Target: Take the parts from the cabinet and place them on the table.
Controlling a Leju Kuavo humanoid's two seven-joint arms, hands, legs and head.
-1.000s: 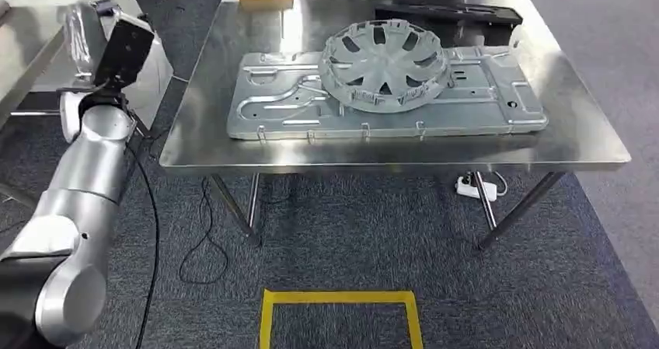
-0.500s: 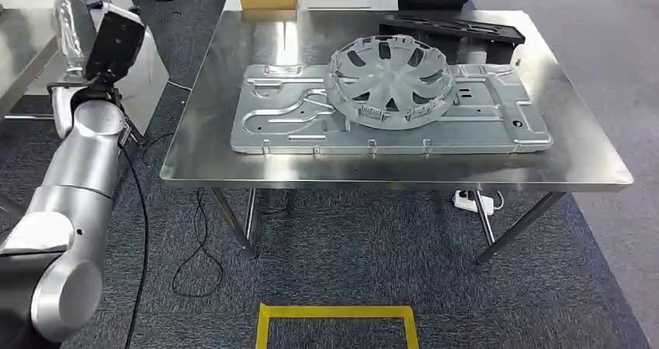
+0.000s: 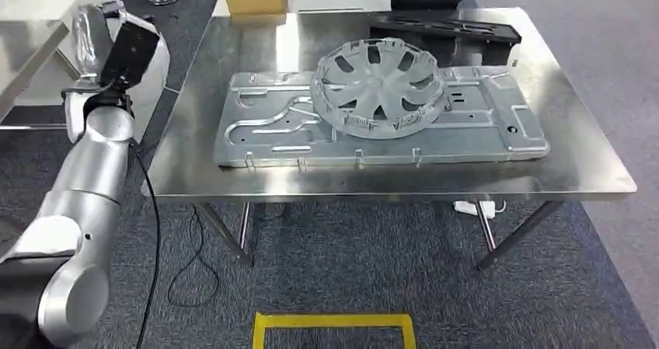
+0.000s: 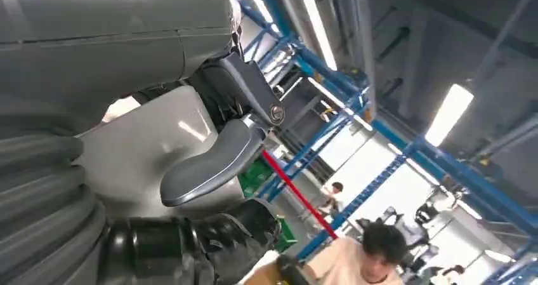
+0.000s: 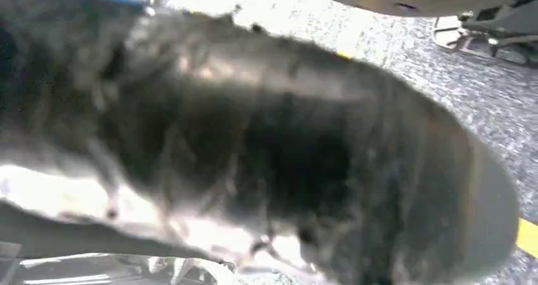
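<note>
The table already carries two parts: a big flat metal panel lying along it, and a round wheel cover resting on top of the panel, a bit tilted, approx. in the middle. A long black part lies at the far edge, behind the cover. The left arm is raised at the left side of the table, w/ a black wrist box on top. In the left wrist view the left hand holds nothing; thumb and dark fingers are apart, not clamped on anything. The right wrist view is very blurred: a dark shape with something shiny under it fills the picture, so I cannot tell if the right hand is apart, together or holding a part. The cabinet I cannot find from here. My judgement: some parts are delivered, and the step now is either to place one more or to go back for it. To do it well, pick a bare area, e.g. the near right corner of the table, and do not lay the new part against the tilted cover, which may slide. Lower flat, then let go.
</note>
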